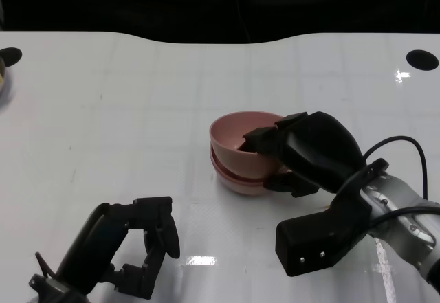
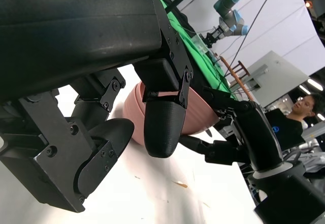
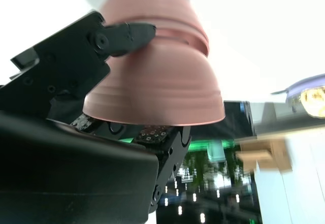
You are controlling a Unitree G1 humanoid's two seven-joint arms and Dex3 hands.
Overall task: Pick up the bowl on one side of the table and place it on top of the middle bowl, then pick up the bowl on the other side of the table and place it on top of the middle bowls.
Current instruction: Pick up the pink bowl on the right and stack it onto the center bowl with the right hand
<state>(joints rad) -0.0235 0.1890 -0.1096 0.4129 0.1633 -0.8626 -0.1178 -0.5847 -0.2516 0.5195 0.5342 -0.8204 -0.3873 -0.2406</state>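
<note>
The right robot hand (image 1: 292, 157) is letting go of the rim of the top pink bowl (image 1: 242, 141), fingers inside and outside the wall, as it nests into the pink bowl stack (image 1: 240, 176) at the middle of the white tabletop (image 1: 137, 110). The left robot hand (image 1: 141, 248) hovers near the tabletop in front of the stack, fingers closed, holding nothing, apparently idle.

A glossy white table (image 1: 137, 110) carries two round black holes, one at its far right corner (image 1: 421, 59) and one at its far left edge (image 1: 11, 56). Beyond the table, the left wrist view shows a green-covered surface (image 2: 195, 28), a person in dark clothing (image 2: 297, 120) and a grey-and-blue robot arm (image 2: 229, 10).
</note>
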